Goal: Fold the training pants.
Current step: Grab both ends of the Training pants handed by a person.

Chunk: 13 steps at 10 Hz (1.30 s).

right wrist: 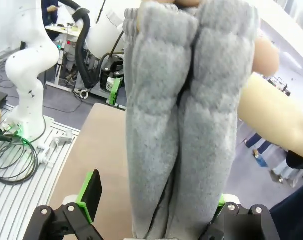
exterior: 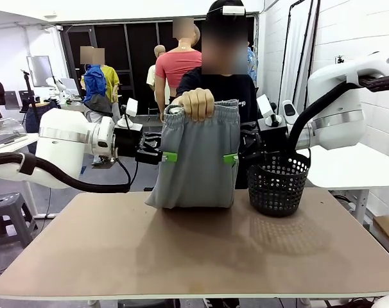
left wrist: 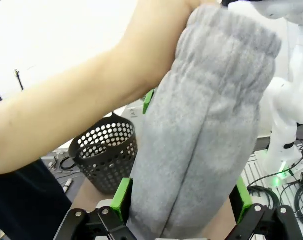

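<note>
A person's hand (exterior: 197,102) holds the light grey training pants (exterior: 196,160) up by the gathered waistband, and the lower end rests bunched on the table. My left gripper (exterior: 169,156) is at the pants' left edge and my right gripper (exterior: 230,158) at their right edge, both at mid-height. In the left wrist view the hanging pants (left wrist: 206,130) pass between the spread green pads (left wrist: 121,197) of my left gripper (left wrist: 181,202). The right wrist view shows the pants (right wrist: 184,120) between the open fingers (right wrist: 90,192) of my right gripper (right wrist: 156,207). Neither gripper pinches the fabric.
A black mesh basket (exterior: 278,183) stands on the brown table (exterior: 194,256) just right of the pants, close to my right arm. The person's forearm (left wrist: 66,115) is to the left of the basket (left wrist: 105,155). The table's near half is bare.
</note>
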Available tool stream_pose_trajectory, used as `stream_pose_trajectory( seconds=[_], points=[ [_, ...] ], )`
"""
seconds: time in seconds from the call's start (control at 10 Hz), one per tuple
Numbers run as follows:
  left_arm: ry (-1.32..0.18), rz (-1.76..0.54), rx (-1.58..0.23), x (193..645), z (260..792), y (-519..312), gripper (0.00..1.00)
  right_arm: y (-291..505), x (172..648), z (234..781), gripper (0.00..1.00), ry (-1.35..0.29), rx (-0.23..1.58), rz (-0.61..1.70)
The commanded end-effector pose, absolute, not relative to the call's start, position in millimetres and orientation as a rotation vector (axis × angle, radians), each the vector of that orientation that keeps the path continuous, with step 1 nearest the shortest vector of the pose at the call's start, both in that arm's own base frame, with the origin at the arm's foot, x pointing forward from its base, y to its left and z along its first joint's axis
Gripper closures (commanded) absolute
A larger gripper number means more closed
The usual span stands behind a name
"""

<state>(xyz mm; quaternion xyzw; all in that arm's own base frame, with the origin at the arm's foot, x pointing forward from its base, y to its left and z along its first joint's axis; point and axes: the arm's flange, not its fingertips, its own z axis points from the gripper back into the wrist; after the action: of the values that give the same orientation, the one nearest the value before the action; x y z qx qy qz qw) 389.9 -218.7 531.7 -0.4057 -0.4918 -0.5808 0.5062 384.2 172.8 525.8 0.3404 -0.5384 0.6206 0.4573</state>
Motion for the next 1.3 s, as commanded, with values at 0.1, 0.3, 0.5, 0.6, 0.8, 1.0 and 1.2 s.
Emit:
stream_pose_trajectory(
  seconds=[0.1, 0.3, 0.5, 0.6, 0.8, 1.0, 1.2],
  points=[
    [-1.237, -1.415, -1.033, 392.3, 537.7, -220.4, 0.0, 176.3, 387.2, 527.5, 0.0, -1.379, 0.888, 1.529],
    [-1.241, -1.408, -1.04, 395.1, 537.3, -222.6, 0.0, 177.0, 389.1, 534.0, 0.0, -1.397, 0.907, 1.506],
    [-1.232, -1.394, -1.042, 399.1, 539.7, -228.8, 0.0, 178.2, 392.4, 539.9, 0.0, -1.397, 0.909, 1.466],
    [-1.225, -1.387, -1.046, 401.0, 540.4, -231.0, 0.0, 178.9, 393.4, 541.1, 0.0, -1.399, 0.906, 1.453],
    [-1.223, -1.379, -1.045, 404.7, 542.2, -234.6, 0.0, 181.2, 396.1, 542.4, 0.0, -1.375, 0.916, 1.442],
    [-1.237, -1.375, -1.044, 405.3, 545.5, -235.6, 0.2, 182.9, 397.1, 542.6, 0.17, -1.343, 0.947, 1.444],
    [-1.227, -1.364, -1.043, 407.0, 543.0, -236.9, 0.6, 178.8, 399.0, 545.9, 0.57, -1.354, 1.001, 1.442]
  ],
)
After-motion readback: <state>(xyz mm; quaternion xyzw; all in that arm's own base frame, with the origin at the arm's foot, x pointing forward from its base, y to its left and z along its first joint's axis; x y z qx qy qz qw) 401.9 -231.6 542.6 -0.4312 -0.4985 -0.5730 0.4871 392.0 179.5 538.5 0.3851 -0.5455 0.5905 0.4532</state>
